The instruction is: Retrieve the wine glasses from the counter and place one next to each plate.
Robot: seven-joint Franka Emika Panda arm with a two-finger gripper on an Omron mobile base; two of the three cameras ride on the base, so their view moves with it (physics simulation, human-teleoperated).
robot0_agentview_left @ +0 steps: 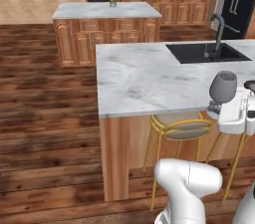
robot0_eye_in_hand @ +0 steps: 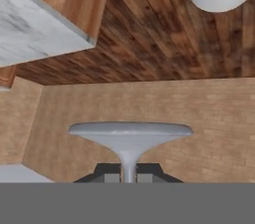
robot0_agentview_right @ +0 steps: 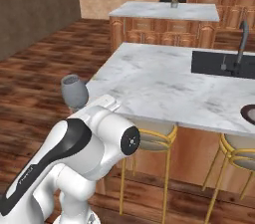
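Op: Gripper (robot0_eye_in_hand: 128,177) nearest my hand camera, jaws pinched tight on the wine glass (robot0_agentview_left: 222,87) stem, glass carried in air off the island worktop's (robot0_agentview_left: 149,81) near edge.

Obs: Risk?

Op: I judge a swing could clip that edge, and a thin stem may slip. Dark plate (robot0_agentview_right: 249,114) sits at the far right edge.

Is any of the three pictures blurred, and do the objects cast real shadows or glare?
Left base view: sharp, flat even light; the wine glass held by the gripper casts no clear shadow on the island top. Right base view: the same, no glare on the marble. Hand view: softer, the glass foot looks slightly blurred.
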